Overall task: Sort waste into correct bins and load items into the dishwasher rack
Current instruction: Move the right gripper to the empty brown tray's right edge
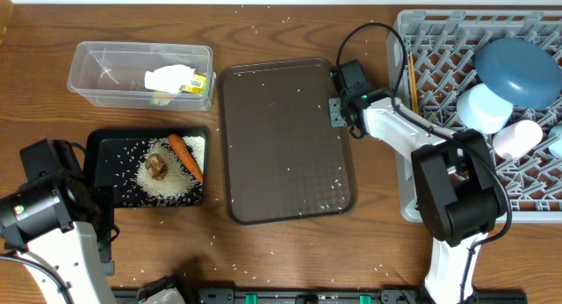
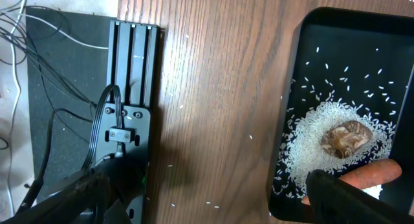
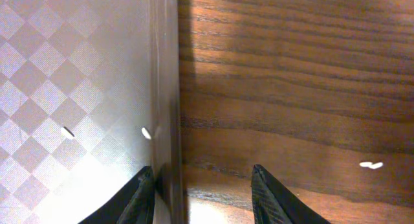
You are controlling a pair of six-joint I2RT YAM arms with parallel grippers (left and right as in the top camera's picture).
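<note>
The shallow black tray (image 1: 110, 150) holds a pile of white rice (image 1: 167, 183), a brown food lump (image 1: 158, 166) and an orange carrot (image 1: 186, 156). They also show in the left wrist view: rice (image 2: 310, 146), lump (image 2: 346, 137), carrot (image 2: 372, 175). The clear container (image 1: 105, 62) holds the crumpled wrapper (image 1: 176, 79). My left gripper (image 2: 213, 204) is open and empty beside the black tray's left edge. My right gripper (image 3: 207, 198) is open, its fingers astride the right rim of the brown serving tray (image 3: 165, 88). The grey rack (image 1: 439, 40) holds the blue plate (image 1: 525, 68), light-blue bowl (image 1: 483, 106), white cup (image 1: 516, 137) and chopsticks (image 1: 411, 76).
The brown serving tray (image 1: 281, 146) lies in the middle with a few rice grains on it. Loose grains are scattered over the wooden table. A light-blue cup (image 1: 556, 144) sits at the rack's right edge. A black rail with cables (image 2: 129, 75) runs along the table's near edge.
</note>
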